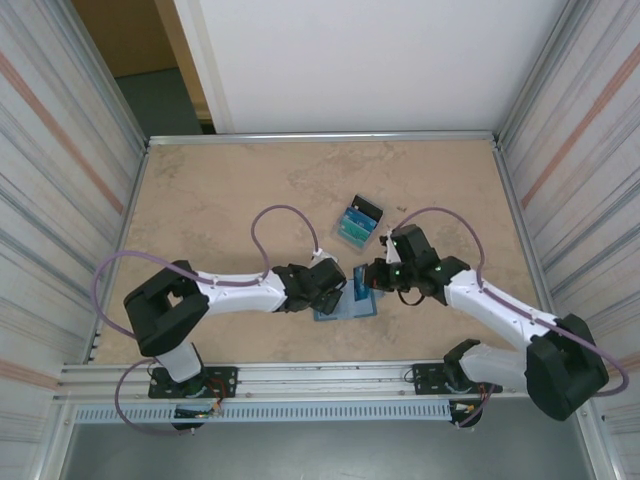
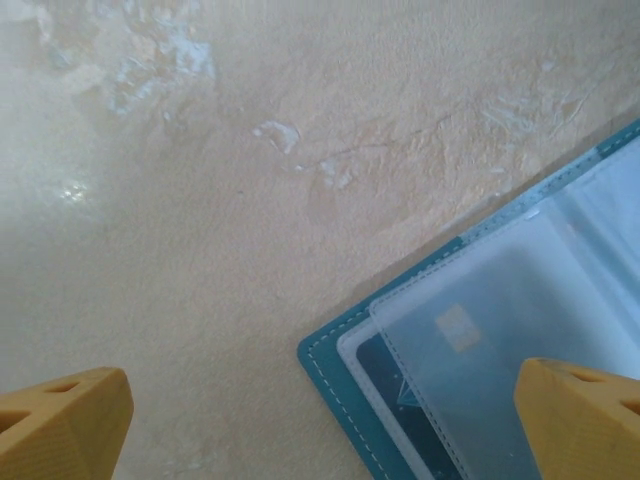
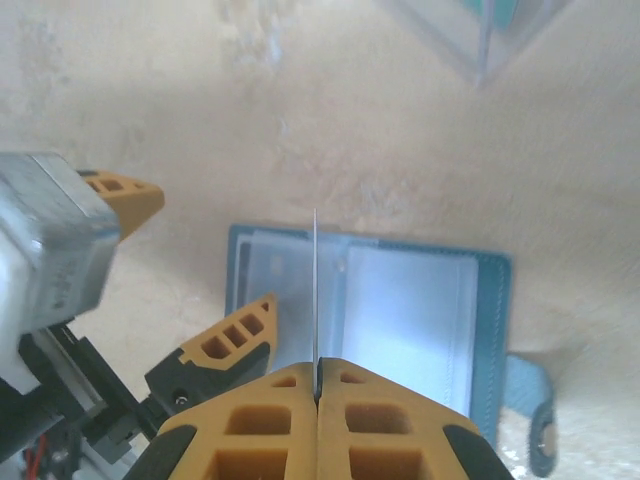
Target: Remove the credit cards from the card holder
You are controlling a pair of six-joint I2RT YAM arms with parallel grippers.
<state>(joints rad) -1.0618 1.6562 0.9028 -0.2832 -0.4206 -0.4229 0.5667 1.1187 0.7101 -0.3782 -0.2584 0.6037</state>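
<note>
The card holder (image 1: pixel 345 306) lies open and flat on the arms' side of the table, long axis left to right, with the left gripper (image 2: pixel 322 415) spread wide over its left panel and the right gripper (image 3: pixel 317 400) clenched on a credit card (image 3: pixel 315 290) that stands edge-on and is perhaps still partly sleeved, while teal and black cards (image 1: pixel 357 222) lie beyond.

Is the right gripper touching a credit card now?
Touching. The right wrist view shows the right gripper shut on a thin credit card, which stands edge-on, clamped in its closed jaws.
</note>
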